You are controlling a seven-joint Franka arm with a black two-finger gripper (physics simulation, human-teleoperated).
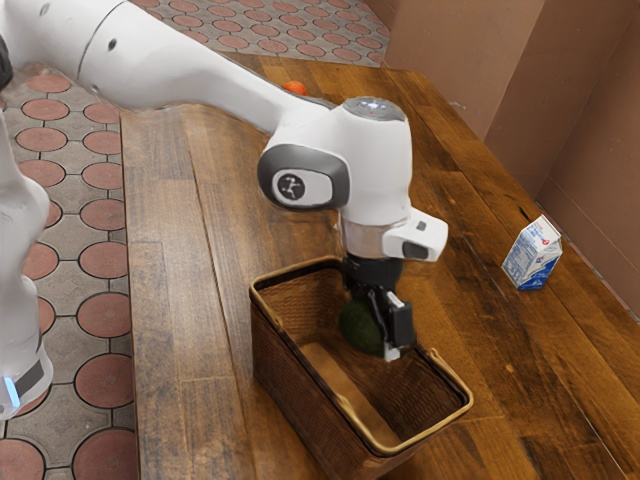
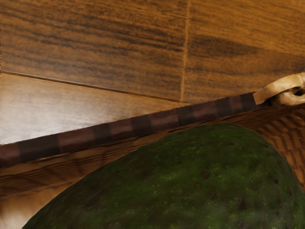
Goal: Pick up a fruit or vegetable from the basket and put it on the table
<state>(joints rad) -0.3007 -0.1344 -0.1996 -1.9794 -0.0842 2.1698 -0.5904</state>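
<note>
Holding the avocado (image 1: 358, 325) inside the wicker basket (image 1: 285, 365), above its floor, our gripper (image 1: 384, 322) is closed on it, fingers parted by its girth.
Up close, our wrist view adds pebbled skin and a banded bar (image 2: 143, 125); our exterior view adds a milk carton (image 1: 532, 255), well apart on the table (image 1: 180, 250).

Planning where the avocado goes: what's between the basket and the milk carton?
Just bare tabletop between basket and carton, in the exterior view.
</note>
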